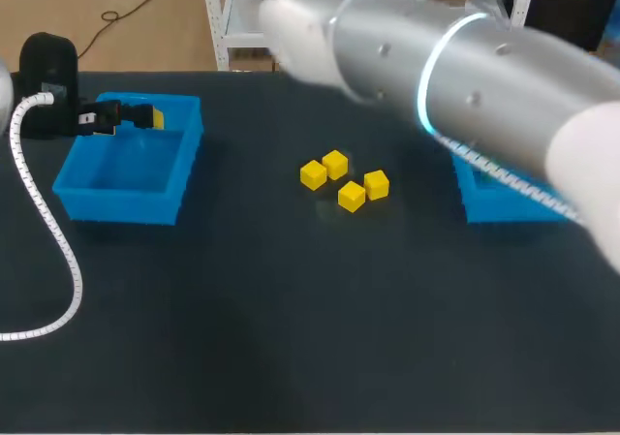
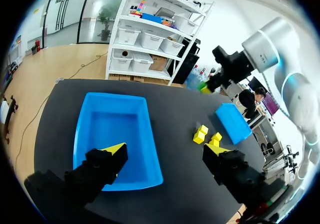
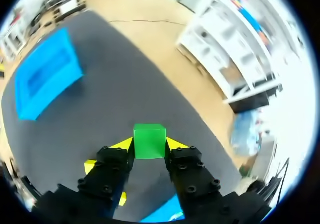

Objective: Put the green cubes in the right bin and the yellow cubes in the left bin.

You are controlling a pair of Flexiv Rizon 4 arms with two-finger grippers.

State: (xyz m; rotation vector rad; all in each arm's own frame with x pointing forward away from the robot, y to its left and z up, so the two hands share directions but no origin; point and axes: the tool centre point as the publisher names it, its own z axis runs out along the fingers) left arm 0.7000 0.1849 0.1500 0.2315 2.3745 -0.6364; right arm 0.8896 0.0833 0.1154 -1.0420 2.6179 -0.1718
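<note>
Start with the head view: your left hand (image 1: 126, 117) hangs over the far rim of the left bin (image 1: 179, 178), at the left side of the counter (image 1: 291, 338), and from here you cannot tell how wide it stands. Four yellow cubes (image 1: 352, 196) sit in a tight cluster on the counter between the two bins. Your right arm (image 1: 436, 77) crosses the back of the scene, covering most of the right bin (image 1: 504, 202) and hiding its own hand. In the left wrist view, your left hand (image 2: 165, 149) is spread wide with nothing between its fingers (image 2: 107, 159). The left bin (image 2: 112, 124) lies under and ahead of one finger. The yellow cubes (image 2: 201, 133) rest on the counter ahead of the other finger, with the right bin (image 2: 232, 121) just past them. Farther off, your right hand (image 2: 220, 77) is held high above the counter with the green cube (image 2: 204, 88) at its tips. In the right wrist view, your right hand (image 3: 149, 146) is clamped on the green cube (image 3: 149, 136), its yellow-tipped fingers (image 3: 175, 144) pressing opposite faces, up in the air over the counter (image 3: 125, 84). The left bin (image 3: 45, 74) sits well off ahead of the hand, and one of the yellow cubes (image 3: 90, 165) shows on the counter beside a finger.
</note>
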